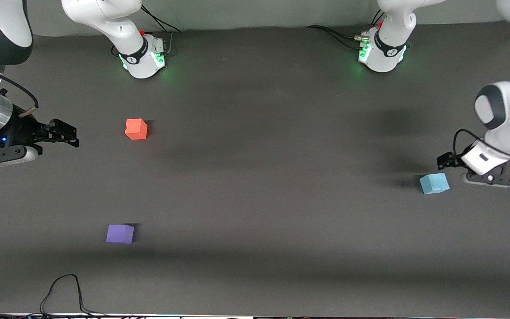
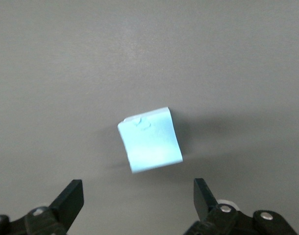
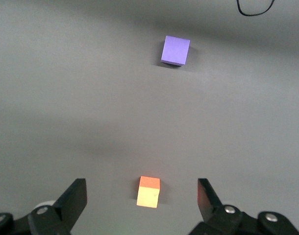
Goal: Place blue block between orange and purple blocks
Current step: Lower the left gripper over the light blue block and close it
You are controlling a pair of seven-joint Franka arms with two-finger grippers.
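Observation:
The blue block (image 1: 434,183) lies on the dark table near the left arm's end. My left gripper (image 1: 487,178) hovers just beside it, open and empty. In the left wrist view the blue block (image 2: 150,139) sits ahead of the left gripper (image 2: 138,193), not between the fingers. The orange block (image 1: 136,129) and the purple block (image 1: 120,233) lie toward the right arm's end, the purple one nearer the front camera. My right gripper (image 1: 71,135) hangs open and empty beside the orange block. The right wrist view shows the right gripper (image 3: 141,189), the orange block (image 3: 149,192) and the purple block (image 3: 175,50).
A black cable (image 1: 64,292) loops on the table near the front edge, nearer the camera than the purple block; the cable (image 3: 255,7) also shows in the right wrist view. The two arm bases (image 1: 142,60) (image 1: 381,55) stand along the back edge.

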